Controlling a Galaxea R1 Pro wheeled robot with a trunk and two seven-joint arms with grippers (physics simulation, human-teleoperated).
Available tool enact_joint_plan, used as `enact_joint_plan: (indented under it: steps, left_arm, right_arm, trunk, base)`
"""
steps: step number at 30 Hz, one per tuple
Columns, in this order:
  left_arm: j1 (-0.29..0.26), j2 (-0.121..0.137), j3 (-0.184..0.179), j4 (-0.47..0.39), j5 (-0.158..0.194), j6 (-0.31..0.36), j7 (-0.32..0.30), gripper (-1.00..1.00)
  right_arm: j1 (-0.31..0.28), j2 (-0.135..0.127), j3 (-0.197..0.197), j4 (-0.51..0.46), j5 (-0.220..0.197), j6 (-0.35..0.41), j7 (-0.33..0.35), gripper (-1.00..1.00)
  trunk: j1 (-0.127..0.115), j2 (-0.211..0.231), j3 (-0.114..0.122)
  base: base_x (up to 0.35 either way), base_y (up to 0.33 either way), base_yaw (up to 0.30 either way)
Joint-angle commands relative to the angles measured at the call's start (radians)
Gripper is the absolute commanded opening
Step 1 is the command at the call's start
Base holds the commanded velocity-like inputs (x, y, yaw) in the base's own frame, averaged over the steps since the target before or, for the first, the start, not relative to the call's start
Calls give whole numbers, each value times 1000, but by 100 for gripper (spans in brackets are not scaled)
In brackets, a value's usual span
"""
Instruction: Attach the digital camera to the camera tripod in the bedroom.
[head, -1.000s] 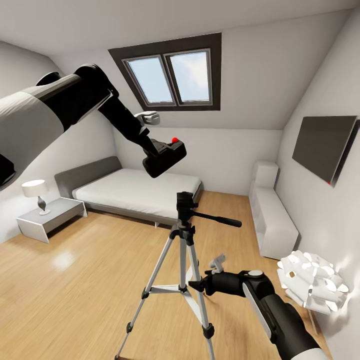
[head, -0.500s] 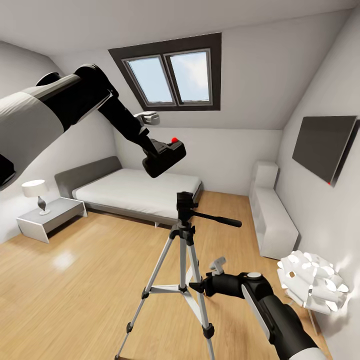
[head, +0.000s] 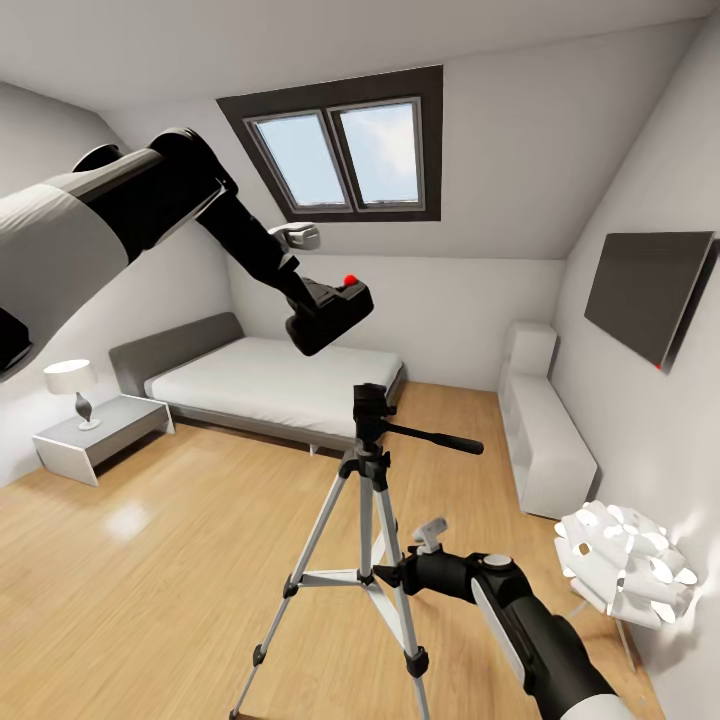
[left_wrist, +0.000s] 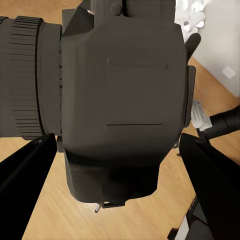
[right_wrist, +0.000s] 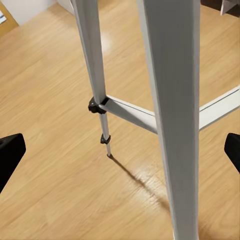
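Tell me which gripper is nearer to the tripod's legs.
Right. The right gripper sits low beside the camera tripod legs, its fingers spread around one leg. The left gripper is up above the tripod head, clamped on the digital camera.

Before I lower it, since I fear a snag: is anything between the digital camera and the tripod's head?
Nothing visible: only open air separates the digital camera in the left gripper from the camera tripod head below.

One digital camera (head: 330, 313), one camera tripod (head: 366, 520), one bed (head: 270, 385), two lamps (head: 72, 382).
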Motion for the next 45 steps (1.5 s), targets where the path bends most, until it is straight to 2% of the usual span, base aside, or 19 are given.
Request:
enact_joint_plan:
  steps: [1,23,45]
  left_arm:
    - [-1,0,-5,-1,3,10,-3,-100]
    - [-1,0,-1,3,2,9,-4,-100]
    - [1,-6,-2,2,9,9,-7,-100]
  right_arm:
    - [-1,0,2,0,-4,4,-1,100]
    - [-1,2,3,5,-4,-4,-2,100]
    - [-1,2,3,6,-4,-5,-3,100]
  trunk:
    - [0,-1,0]
    - [0,-1,0]
    - [0,-1,0]
  base:
    - [0,0,0]
    - [88,34,0]
    - [10,3,0]
